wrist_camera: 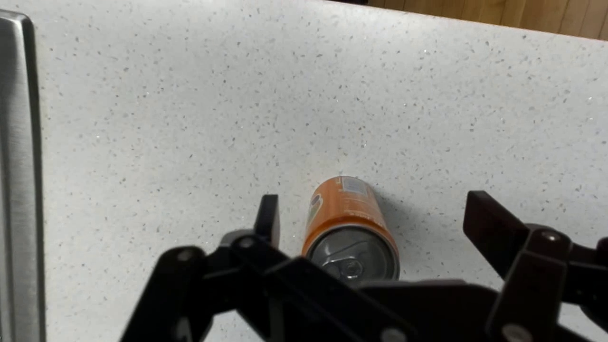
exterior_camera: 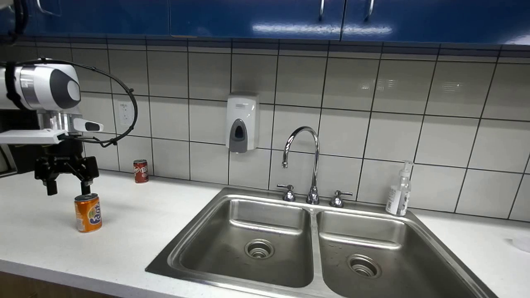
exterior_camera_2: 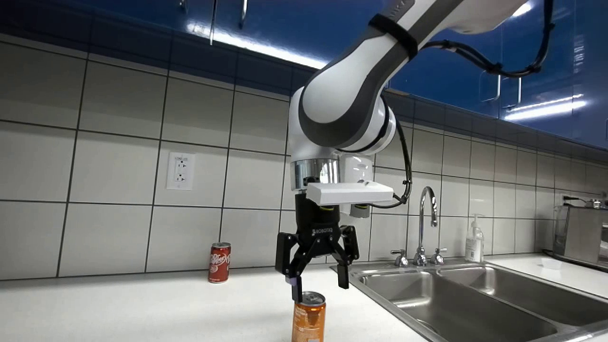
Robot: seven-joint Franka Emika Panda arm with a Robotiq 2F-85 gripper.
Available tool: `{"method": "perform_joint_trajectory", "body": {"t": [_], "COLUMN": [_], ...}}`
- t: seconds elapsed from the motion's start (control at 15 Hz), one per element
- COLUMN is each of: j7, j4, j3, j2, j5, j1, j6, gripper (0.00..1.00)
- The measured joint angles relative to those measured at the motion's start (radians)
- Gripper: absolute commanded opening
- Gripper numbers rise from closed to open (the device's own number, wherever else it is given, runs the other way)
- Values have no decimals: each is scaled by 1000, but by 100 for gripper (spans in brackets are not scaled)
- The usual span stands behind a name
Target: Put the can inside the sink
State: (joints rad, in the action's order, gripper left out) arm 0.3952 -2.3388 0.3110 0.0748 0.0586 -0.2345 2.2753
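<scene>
The orange can [exterior_camera: 88, 214] stands upright on the white counter, left of the sink [exterior_camera: 314, 248] in an exterior view. It also shows in an exterior view [exterior_camera_2: 308, 323], cut by the bottom edge, and in the wrist view [wrist_camera: 344, 204], where the gripper body hides part of its silvery top. My gripper [exterior_camera: 68, 189] is open and empty, pointing down. In an exterior view my gripper [exterior_camera_2: 320, 284] has its fingertips just above the can's top. In the wrist view the can sits between the fingers, nearer the left one. The steel sink [exterior_camera_2: 430, 285] has two basins.
A dark red can [exterior_camera: 140, 171] stands by the tiled wall. A chrome faucet [exterior_camera: 313, 165] rises behind the sink, with a soap bottle [exterior_camera: 399, 192] on its back right corner. A soap dispenser [exterior_camera: 243, 122] hangs on the wall. Blue cabinets [exterior_camera: 256, 18] hang above.
</scene>
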Motion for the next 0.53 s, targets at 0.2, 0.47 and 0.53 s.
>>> {"method": "perform_joint_trajectory", "body": {"t": [0.2,0.47,0.53], "j7": [0,0,0], "j4": [36,85,98], "j3": [-23,-48,-54], "j2": [59,133,152], "j5": [2,2,2], "j1": [-2,-6,-7], "j6": [0,-1,-1], "gripper": [100,100,100]}}
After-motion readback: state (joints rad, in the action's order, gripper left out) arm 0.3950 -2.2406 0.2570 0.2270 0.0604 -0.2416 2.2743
